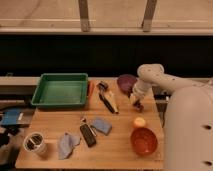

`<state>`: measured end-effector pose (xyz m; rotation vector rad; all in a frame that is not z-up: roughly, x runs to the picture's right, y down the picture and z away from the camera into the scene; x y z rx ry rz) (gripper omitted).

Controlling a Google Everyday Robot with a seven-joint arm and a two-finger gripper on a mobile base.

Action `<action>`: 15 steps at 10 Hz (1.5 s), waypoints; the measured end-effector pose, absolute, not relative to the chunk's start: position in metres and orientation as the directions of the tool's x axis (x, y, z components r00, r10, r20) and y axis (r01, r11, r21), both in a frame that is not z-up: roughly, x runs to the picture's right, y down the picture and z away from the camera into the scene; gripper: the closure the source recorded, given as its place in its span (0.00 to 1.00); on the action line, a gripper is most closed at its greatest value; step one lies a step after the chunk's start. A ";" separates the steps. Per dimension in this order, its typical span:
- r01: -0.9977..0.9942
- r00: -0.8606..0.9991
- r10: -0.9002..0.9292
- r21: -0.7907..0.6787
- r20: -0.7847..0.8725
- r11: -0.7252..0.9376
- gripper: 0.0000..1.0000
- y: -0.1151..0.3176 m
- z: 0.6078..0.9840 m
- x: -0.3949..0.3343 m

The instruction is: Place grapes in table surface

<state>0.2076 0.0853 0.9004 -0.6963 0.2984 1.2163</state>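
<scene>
Camera view is showing the arm (155, 80) reaching down over the far right part of the table (120, 145), with the gripper (136, 101) hanging just in front of the purple bowl (126, 81) and just above the wood. A small dark lump is sitting at the gripper's tip, and that is most likely the grapes (138, 105); whether they are touching the table or hanging a little above it cannot be told. How wide the gripper is standing, and whether it is truly clamping the bunch, cannot be told either.

A yellow fruit (139, 121) is lying just nearer than the gripper, and an orange bowl (144, 141) is sitting nearer still. The green tray (61, 90) is resting well apart on the left, with a tool (106, 99) lying between it and the arm.

Judging by looks, the grapes are going to be light, soft and bumpy, with berries that could crush or tear off under hard pressure. The safest hold is probably a gentle one across the body of the bunch or at the stem, and setting them down low would be keeping loose berries from rolling toward the right edge.
</scene>
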 end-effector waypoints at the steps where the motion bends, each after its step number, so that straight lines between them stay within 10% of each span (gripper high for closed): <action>1: -0.928 0.343 0.740 -0.329 -0.579 0.173 0.94 0.090 0.900 0.209; 7: -0.928 0.355 0.679 -0.332 -0.643 0.171 0.38 0.117 0.892 0.219; 15: -0.928 0.345 0.717 -0.336 -0.605 0.163 0.36 0.104 0.871 0.218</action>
